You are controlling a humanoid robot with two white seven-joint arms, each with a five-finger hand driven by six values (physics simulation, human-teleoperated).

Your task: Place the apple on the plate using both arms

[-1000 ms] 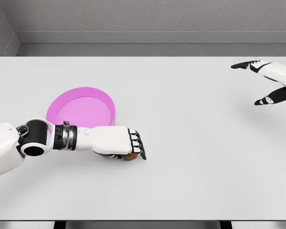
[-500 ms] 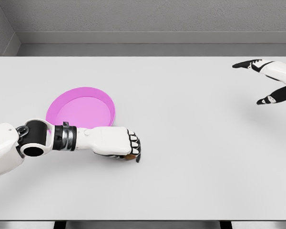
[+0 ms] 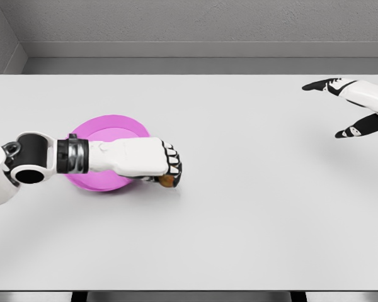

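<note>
A white table (image 3: 239, 220) is seen from above. The left hand (image 3: 145, 158) is curled tightly around the apple (image 3: 167, 181), of which only a brown sliver shows beneath the fingertips. The pink plate (image 3: 107, 129) lies just behind the wrist, partly covered. The right hand (image 3: 346, 107) is held spread and empty, well apart.

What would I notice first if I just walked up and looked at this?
The round bright pink plate on the left of the white table jumps out first. The robot's white left hand lies across it, fingers curled around a small brownish apple just past its right rim. Far right, the right hand hovers open.
</note>
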